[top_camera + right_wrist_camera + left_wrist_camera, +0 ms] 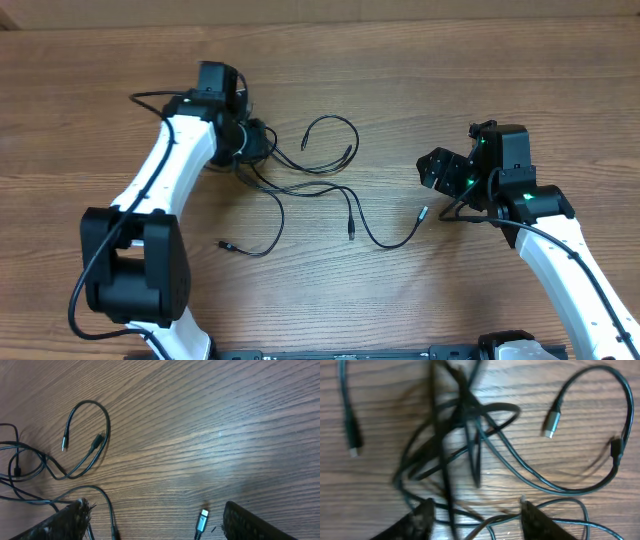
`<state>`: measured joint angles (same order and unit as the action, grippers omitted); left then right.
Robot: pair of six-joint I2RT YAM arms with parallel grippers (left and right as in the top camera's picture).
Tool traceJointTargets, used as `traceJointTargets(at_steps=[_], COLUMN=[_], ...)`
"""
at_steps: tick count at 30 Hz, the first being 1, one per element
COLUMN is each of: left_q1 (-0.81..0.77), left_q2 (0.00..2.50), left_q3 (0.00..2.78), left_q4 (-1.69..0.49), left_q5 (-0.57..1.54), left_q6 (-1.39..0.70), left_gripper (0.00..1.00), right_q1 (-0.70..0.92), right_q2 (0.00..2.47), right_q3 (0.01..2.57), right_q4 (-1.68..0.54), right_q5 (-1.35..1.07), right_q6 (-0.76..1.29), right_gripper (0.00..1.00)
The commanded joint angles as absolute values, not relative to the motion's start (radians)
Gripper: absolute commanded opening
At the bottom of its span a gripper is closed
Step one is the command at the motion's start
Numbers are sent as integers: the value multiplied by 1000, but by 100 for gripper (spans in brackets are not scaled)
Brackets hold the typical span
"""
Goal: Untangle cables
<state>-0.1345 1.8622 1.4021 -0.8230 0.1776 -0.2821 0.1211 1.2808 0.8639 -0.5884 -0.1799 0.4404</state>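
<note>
**Both grippers open over the cables, nothing held yet.**

The left gripper (476,510) has its jaws apart and straddles the knot of thin black cables (470,410). Several strands cross between its fingers, and one blurred strand runs up toward twelve o'clock, close to the lens. At two o'clock a free loop ends in a grey plug (551,422). The right gripper (156,512) is spread wide and empty. A silver plug (202,521) lies on the worktop (210,420) between its fingers, at about five o'clock. If the left gripper closes here, it would likely pinch several strands at once, and pulling would then tighten the knot rather than free it. The right gripper could catch only the tip of the silver plug and slip off it, or drag the cord back into the tangle at nine o'clock.
</note>
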Motion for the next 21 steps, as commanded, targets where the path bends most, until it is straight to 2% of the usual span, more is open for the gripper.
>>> traceJointTargets(at_steps=[1,4,5,8,13,17,19,21], left_q1=[-177,-200,-209,-228,-258,-303,-332,-361], left_q2=[1902,1902,1901,1901,1863,1802,1773,1749], left_q3=[1415,1416,1417,1425,1541,1716,1792,1838], left_q4=[-818,-805,-801,-789,-850,-886,-879,-869], left_q5=[130,127,123,124,191,413,500,495], left_q6=[-258,-258,-258,-258,-255,-208,-189,-170], left_gripper=[41,40,36,5,4,4,4,4], right_q1=[123,123,123,123,123,123,123,123], right_q2=[1262,1262,1262,1262,1262,1262,1262,1262], right_q3=[896,896,896,896,896,896,896,896], right_q4=[-586,-585,-585,-586,-577,-538,-505,-461], right_q5=[-185,-185,-185,-185,-185,-203,-265,-379], right_q6=[438,438,438,438,438,437,418,344], right_gripper=[84,84,84,83,83,83,82,82])
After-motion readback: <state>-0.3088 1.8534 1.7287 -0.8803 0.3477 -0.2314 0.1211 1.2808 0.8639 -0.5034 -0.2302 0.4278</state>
